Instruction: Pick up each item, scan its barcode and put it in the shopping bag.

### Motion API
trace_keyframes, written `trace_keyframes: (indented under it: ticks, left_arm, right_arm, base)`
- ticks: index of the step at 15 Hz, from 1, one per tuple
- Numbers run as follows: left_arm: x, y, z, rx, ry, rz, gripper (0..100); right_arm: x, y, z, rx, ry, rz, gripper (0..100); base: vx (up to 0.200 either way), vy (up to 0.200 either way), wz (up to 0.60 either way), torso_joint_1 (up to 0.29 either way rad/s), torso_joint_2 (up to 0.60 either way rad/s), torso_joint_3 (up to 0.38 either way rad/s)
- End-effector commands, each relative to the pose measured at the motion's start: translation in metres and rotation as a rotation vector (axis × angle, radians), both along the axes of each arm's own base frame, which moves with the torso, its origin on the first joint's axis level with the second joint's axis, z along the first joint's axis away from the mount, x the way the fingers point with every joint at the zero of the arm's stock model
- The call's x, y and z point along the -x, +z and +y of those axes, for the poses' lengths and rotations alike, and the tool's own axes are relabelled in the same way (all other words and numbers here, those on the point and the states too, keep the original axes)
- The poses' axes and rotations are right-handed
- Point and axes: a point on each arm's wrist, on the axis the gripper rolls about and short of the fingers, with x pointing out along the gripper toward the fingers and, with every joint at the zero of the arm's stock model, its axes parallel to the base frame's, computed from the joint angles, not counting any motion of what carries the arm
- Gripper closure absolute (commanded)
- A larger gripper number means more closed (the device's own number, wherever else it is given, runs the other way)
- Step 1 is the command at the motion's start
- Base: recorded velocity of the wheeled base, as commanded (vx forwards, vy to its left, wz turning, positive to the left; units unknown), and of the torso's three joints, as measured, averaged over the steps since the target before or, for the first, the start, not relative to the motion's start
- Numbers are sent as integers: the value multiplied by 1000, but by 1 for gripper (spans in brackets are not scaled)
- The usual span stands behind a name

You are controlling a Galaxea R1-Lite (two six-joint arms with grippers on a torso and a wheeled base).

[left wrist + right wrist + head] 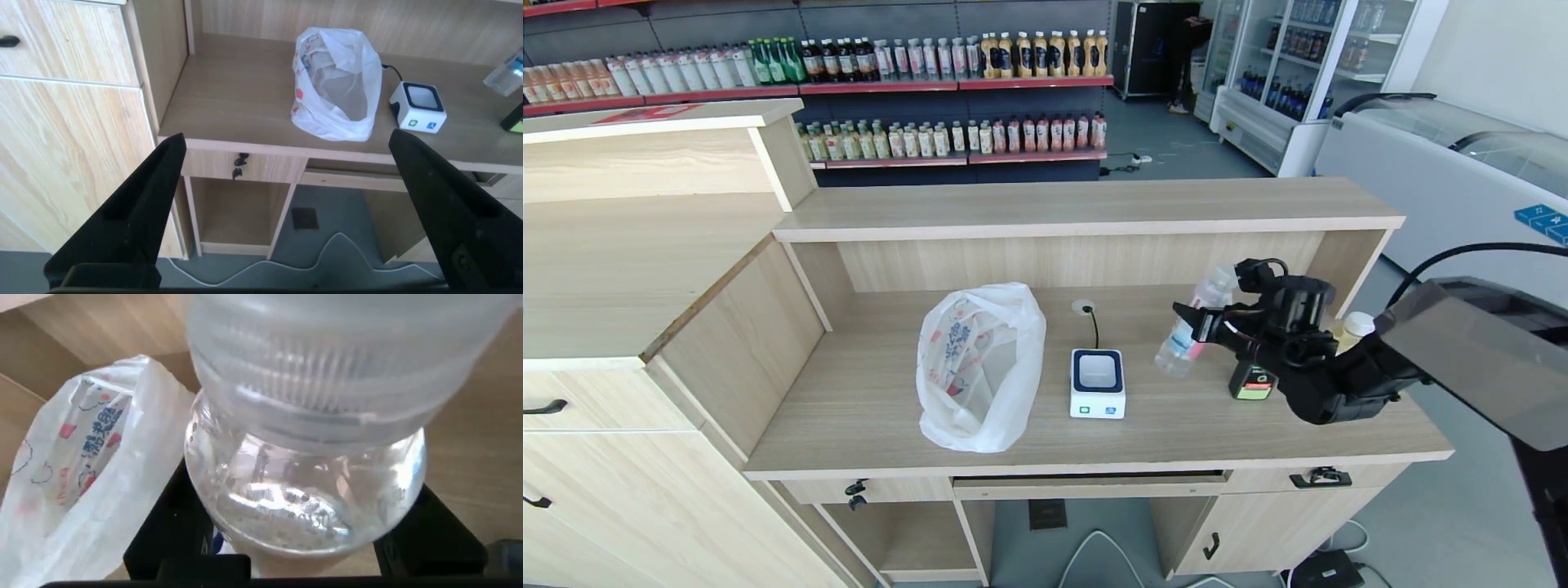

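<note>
A clear water bottle [1194, 320] with a pink and blue label hangs tilted above the counter, right of the scanner [1097, 382]. My right gripper [1207, 324] is shut on it. In the right wrist view the bottle [304, 449] looms close between the black fingers [172, 531]. The white shopping bag [980, 363] stands open on the counter, left of the scanner. My left gripper [286, 139] is open and holds nothing, raised in front of the counter's left end, looking at the bag [337, 80] and scanner [419, 107].
A dark item with a red and green label [1252, 381] and a yellowish bottle with a white cap [1356, 327] stand on the counter [866, 408] behind my right arm. A raised shelf [1086, 208] backs the counter. A taller cabinet [645, 245] adjoins on the left.
</note>
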Motion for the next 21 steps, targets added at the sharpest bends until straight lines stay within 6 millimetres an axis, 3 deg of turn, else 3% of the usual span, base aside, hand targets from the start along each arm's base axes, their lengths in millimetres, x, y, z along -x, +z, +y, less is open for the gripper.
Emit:
trace_keyframes:
  ticks: [1, 5, 14, 21]
  left_arm:
    - [0, 0, 0, 0, -1, -1, 0]
    - [0, 0, 0, 0, 1, -1, 0]
    - [0, 0, 0, 0, 1, -1, 0]
    - [0, 0, 0, 0, 1, -1, 0]
  right_arm:
    - [59, 100, -29, -146, 25, 23, 100]
    - [109, 128, -47, -249, 53, 174, 100]
    - [215, 200, -41, -376, 523, 168, 100]
    - [241, 218, -28, -363, 736, 149, 100]
  base:
    - [0, 0, 0, 0, 0, 0]
    - [0, 0, 0, 0, 0, 0]
    - [0, 0, 0, 0, 0, 0]
    - [0, 0, 0, 0, 0, 0]
